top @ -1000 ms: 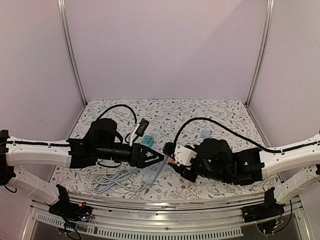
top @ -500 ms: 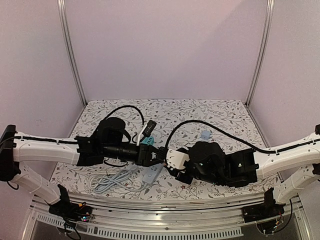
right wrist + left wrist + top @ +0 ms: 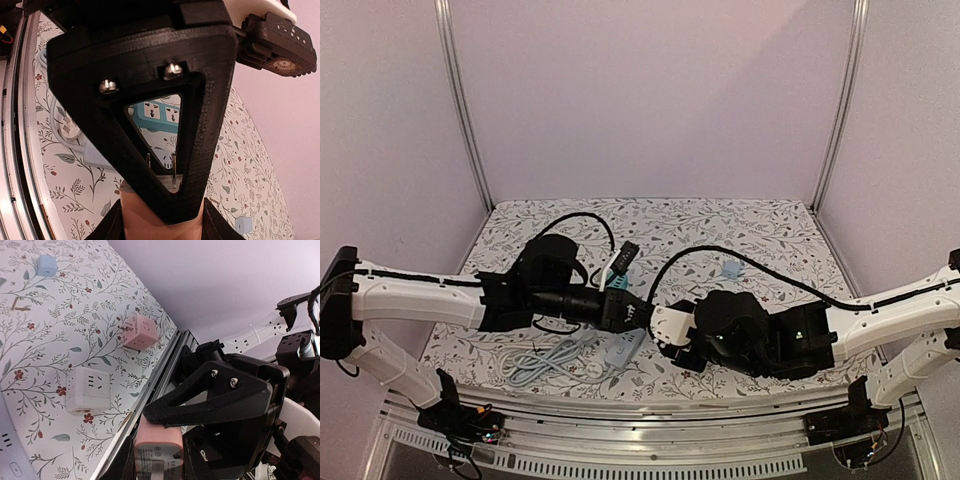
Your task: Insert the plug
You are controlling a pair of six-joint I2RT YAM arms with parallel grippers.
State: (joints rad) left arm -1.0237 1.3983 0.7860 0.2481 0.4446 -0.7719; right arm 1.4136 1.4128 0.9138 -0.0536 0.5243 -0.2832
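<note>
Two tools grip one pink plug (image 3: 159, 441) above the surface's (image 3: 30, 340) near side: the left tool (image 3: 156, 462) clamped tight on it, the right tool (image 3: 161, 215) closed on its other end. Its prongs (image 3: 172, 170) point away from the right wrist, with the long axis running tool to tool. Below lie a white adapter (image 3: 89, 389), a pink adapter (image 3: 137, 331) and a teal power strip (image 3: 161, 114).
</note>
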